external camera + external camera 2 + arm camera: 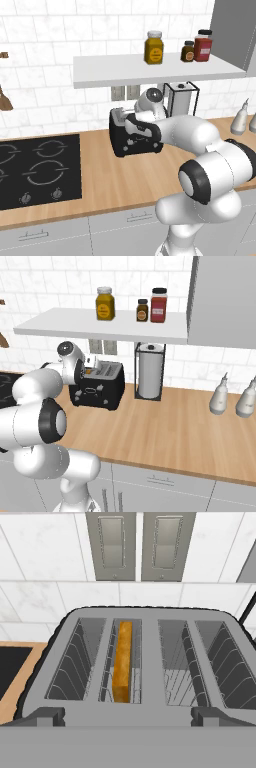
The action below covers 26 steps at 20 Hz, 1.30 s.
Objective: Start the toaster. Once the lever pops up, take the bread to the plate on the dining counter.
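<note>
Four slots top the black toaster (145, 662) standing on the wooden table (175, 426) near the tiled wall, and the bread (122, 662) sits upright in the second from the left. Poised just above them, the end effector (128, 722) is spread wide, grasping nothing. Starting the toaster seems done; the lever (89, 389) on the front likely needs to pop up next.

- Wooden wall counter (165, 431): the black toaster (97, 387) stands at its far side, a paper towel holder (149, 377) just right of it, two pale bottles (220, 394) far right, a black cooktop (37, 170) set in at the left.
- White shelf (100, 330) above: yellow jar (105, 304), small dark jar (142, 310), red jar (158, 305).
</note>
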### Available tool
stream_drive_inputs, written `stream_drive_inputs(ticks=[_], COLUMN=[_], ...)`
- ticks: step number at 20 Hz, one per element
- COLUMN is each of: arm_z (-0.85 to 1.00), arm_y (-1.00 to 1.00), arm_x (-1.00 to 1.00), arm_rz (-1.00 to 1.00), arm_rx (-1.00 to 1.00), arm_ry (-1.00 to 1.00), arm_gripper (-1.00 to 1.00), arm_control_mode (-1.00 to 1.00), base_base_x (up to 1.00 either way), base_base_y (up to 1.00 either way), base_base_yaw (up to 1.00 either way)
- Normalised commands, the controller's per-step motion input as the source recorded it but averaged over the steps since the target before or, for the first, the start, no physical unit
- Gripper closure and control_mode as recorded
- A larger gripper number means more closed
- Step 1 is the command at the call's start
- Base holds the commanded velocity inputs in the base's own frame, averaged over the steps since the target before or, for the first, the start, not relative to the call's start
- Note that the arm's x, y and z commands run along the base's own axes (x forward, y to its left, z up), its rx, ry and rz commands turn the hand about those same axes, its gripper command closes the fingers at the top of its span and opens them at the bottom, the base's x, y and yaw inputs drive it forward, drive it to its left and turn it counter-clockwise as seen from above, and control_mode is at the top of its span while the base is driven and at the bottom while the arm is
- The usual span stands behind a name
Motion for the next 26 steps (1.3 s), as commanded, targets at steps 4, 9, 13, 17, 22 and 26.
stream_drive_inputs(ticks=[4,9,13,17,22,26], arm_z=[0.0,0.0,0.0,0.0,0.0,0.0], arm_y=[0.0,0.0,0.0,0.0,0.0,0.0], arm_x=[0.0,0.0,0.0,0.0,0.0,0.0], arm_rz=[0.0,0.0,0.0,0.0,0.0,0.0], arm_rx=[0.0,0.0,0.0,0.0,0.0,0.0], arm_ry=[0.0,0.0,0.0,0.0,0.0,0.0], arm_gripper=[-1.0,-1.0,-1.0,-1.0,-1.0,-1.0], arm_control_mode=[-1.0,-1.0,-1.0,-1.0,-1.0,-1.0], base_base_x=[0.0,0.0,0.0,0.0,0.0,0.0], base_base_y=[0.0,0.0,0.0,0.0,0.0,0.0], base_base_yaw=[0.0,0.0,0.0,0.0,0.0,0.0])
